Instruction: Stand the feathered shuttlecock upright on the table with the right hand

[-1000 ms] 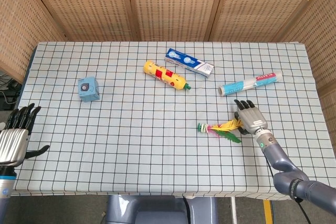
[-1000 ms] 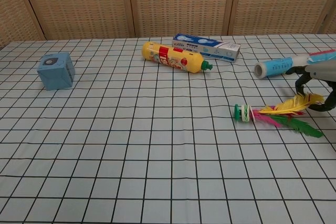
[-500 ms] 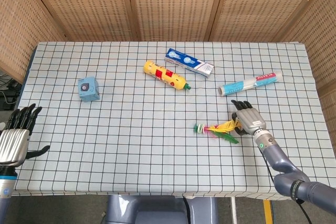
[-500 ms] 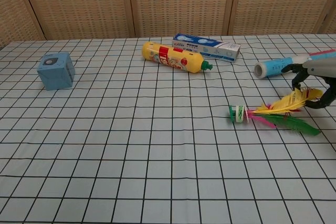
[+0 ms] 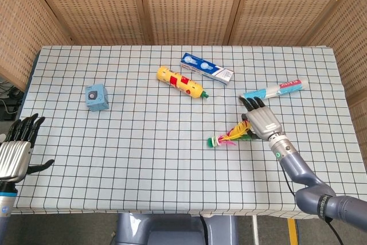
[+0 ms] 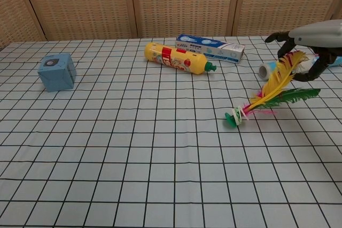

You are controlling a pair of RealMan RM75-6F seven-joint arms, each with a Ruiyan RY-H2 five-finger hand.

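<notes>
The checked table (image 5: 143, 159) carries everything. Toward its back edge lie a blue-and-white box (image 5: 207, 69), a yellow bottle (image 5: 182, 82) and a rolled blue tube (image 5: 273, 91); a blue cube (image 5: 97, 96) sits well apart to the left. The right hand (image 5: 261, 121) pinches the yellow feathers of the shuttlecock (image 6: 267, 92), which hangs tilted (green base low, touching the cloth in the chest view, feathers raised) near the table's right side, in front of the tube. The left hand (image 5: 17, 148) hovers off the table's left edge, fingers spread, holding nothing.
</notes>
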